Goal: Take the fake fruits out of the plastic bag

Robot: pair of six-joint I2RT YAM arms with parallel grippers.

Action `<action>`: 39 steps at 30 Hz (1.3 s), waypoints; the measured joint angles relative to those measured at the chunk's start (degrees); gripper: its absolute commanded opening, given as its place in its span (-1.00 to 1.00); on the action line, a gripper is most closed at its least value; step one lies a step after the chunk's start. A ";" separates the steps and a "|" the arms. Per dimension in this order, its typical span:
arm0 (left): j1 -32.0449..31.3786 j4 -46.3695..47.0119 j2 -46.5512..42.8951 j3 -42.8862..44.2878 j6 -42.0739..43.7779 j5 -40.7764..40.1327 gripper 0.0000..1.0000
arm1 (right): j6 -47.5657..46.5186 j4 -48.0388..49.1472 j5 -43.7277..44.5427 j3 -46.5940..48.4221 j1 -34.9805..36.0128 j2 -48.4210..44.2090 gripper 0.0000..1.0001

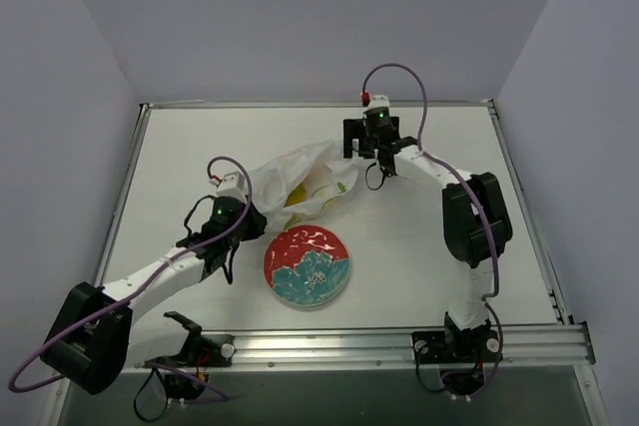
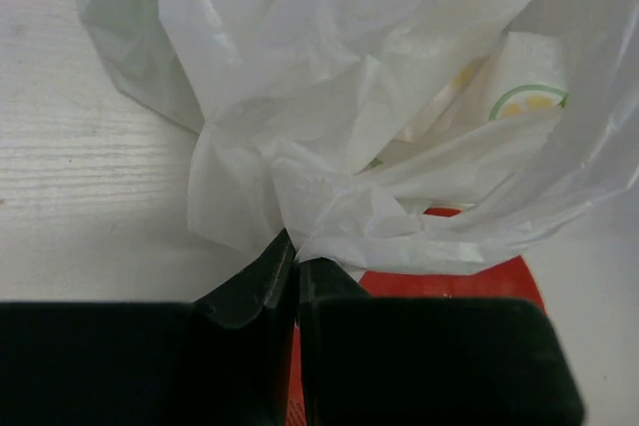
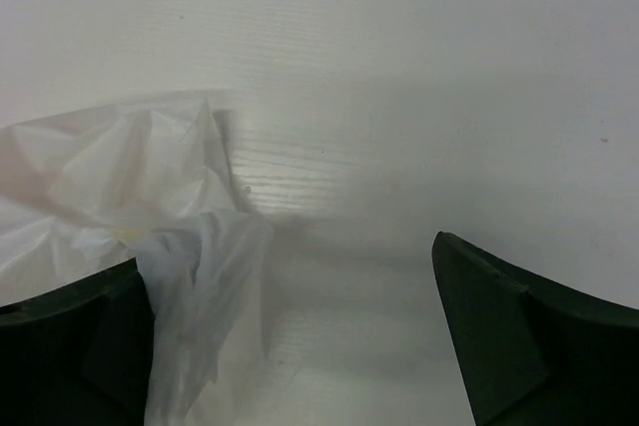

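Observation:
The plastic bag lies crumpled on the white table, just beyond the plate. My left gripper is at the bag's near left end, and in the left wrist view this gripper is shut on a bunched fold of the bag. Printed fruits show on the film: a yellowish one, a green piece and a green-rimmed slice. My right gripper stands open at the bag's far right corner. In its wrist view the right gripper has loose bag film draped against its left finger.
A red and teal floral plate sits on the table near the front edge, close by the bag's edge. The table's metal rail runs along the front, and the walls stand close around.

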 measured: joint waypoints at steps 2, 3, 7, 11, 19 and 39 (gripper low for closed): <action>-0.02 0.02 -0.11 0.79 -0.17 0.59 -0.92 | -0.02 -1.25 -0.11 -2.47 0.59 -5.44 0.94; -0.02 0.00 -0.22 1.46 -0.26 0.83 -0.92 | 0.31 -1.33 0.13 -4.42 1.03 -9.03 0.95; -0.02 -0.52 -1.29 3.63 -0.57 1.22 -0.90 | 3.26 -1.09 2.14 -11.30 4.04 -23.67 1.00; -0.02 -1.18 -2.93 5.22 -0.79 1.22 -0.89 | 7.87 1.86 3.80 -19.45 8.24 -34.99 1.00; -0.02 -3.93 -3.04 6.10 -0.92 1.53 0.06 | 16.92 6.12 2.80 -35.30 9.03 -37.88 1.00; -0.44 -37.81 1.22 50.56 10.97 -4.63 0.93 | 25.73 26.32 -13.57 -36.72 3.06 -19.78 -0.58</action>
